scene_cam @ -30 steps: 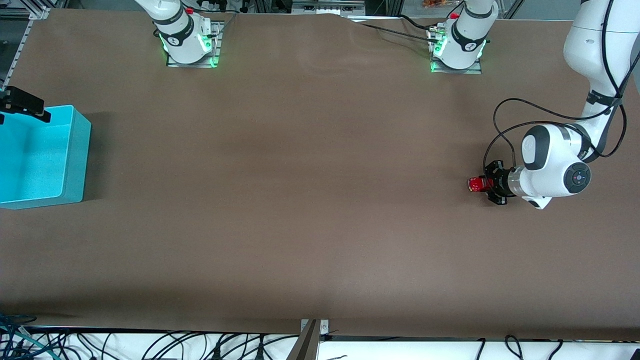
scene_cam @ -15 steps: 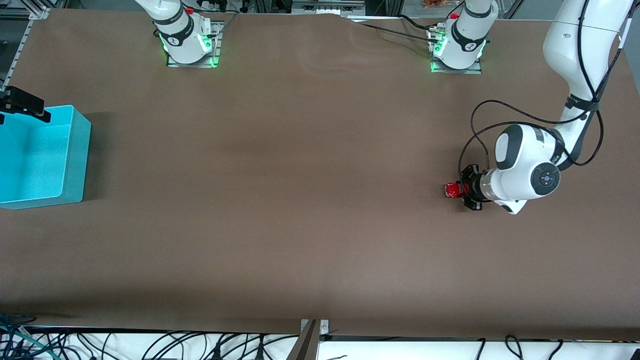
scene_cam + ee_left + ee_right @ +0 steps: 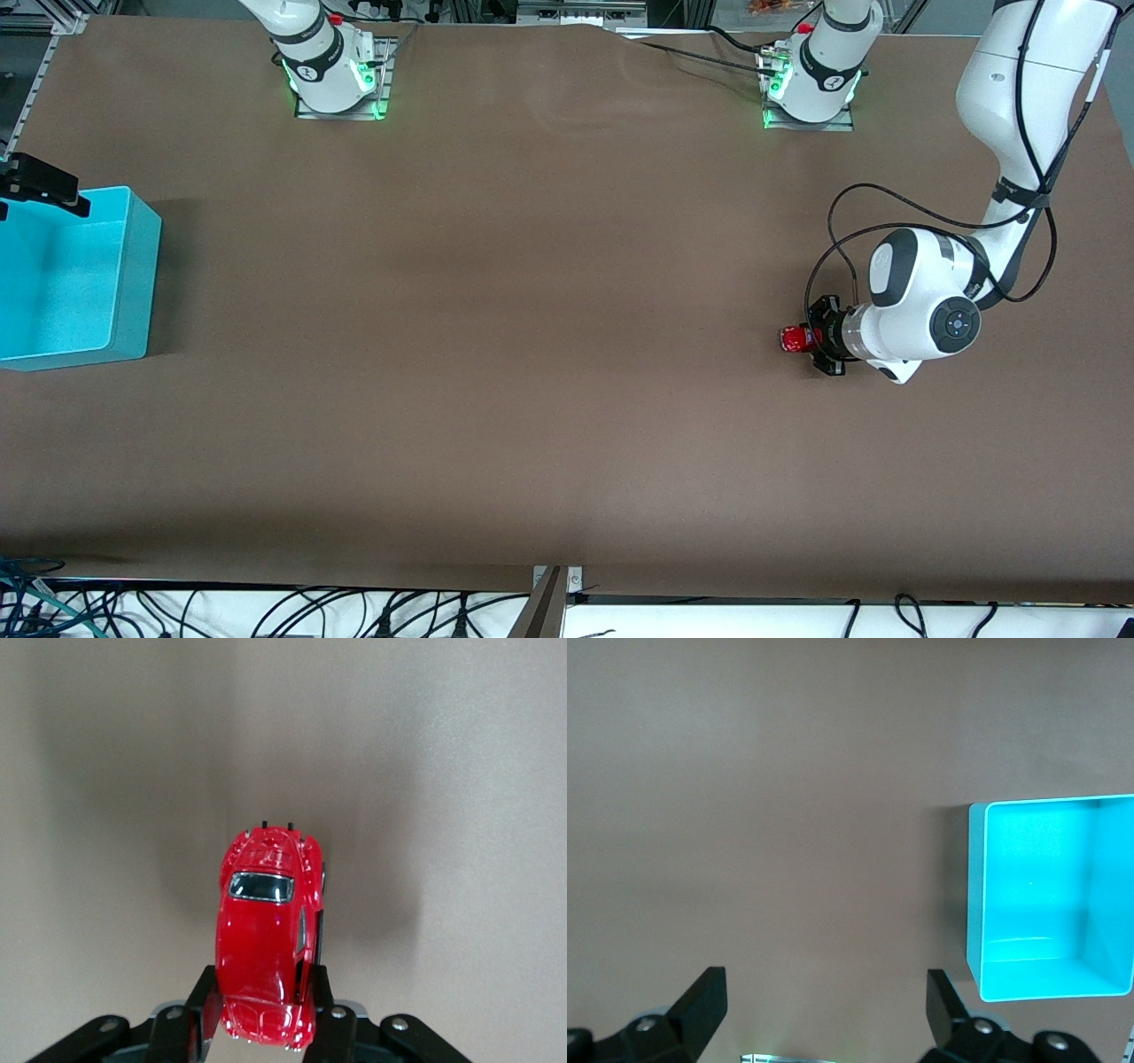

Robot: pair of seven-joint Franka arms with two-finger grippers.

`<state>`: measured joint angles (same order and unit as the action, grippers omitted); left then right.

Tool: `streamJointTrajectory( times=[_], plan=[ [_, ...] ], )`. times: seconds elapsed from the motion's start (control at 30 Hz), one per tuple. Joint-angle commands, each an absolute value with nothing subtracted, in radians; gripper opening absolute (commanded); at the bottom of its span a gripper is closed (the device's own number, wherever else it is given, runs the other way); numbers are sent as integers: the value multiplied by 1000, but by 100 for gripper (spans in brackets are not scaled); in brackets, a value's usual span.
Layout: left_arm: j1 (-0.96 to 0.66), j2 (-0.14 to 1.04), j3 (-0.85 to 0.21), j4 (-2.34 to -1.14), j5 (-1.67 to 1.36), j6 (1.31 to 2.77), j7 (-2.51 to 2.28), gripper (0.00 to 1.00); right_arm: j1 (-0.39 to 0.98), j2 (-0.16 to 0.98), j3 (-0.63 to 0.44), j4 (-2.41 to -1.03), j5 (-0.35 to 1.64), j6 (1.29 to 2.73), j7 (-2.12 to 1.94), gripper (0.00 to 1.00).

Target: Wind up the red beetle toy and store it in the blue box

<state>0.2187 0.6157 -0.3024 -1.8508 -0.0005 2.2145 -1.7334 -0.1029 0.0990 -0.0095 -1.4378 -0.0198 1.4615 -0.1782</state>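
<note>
Currently the left gripper, mid-right of the front view, is clamping the red beetle toy against the table; keeping wheels pressed down while dragging should wind it. Right gripper is waiting wide open, holding nothing, near the blue box at mid-left.

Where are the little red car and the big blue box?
red car (image 3: 264,930), left wrist view, on its roof.
blue box (image 3: 133,283), front view, on its side wall.

The blue box is cut off by the front view's edge.
</note>
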Motion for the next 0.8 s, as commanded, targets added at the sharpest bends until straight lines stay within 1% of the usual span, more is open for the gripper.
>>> streamJointTrajectory(
  times=[0.0,0.37,0.77],
  plan=[
    [232,637,-307,-1829,-5,2221,-1694,0,-106,100,-9,-1420,-6,1451,-196,100],
    [255,641,-284,-1830,-3,2221,-1623,0,-106,100,-9,-1420,-6,1451,-196,100],
    [262,641,-210,-1830,-5,2221,-1572,0,-106,100,-9,-1420,-8,1453,-196,100]
  ],
)
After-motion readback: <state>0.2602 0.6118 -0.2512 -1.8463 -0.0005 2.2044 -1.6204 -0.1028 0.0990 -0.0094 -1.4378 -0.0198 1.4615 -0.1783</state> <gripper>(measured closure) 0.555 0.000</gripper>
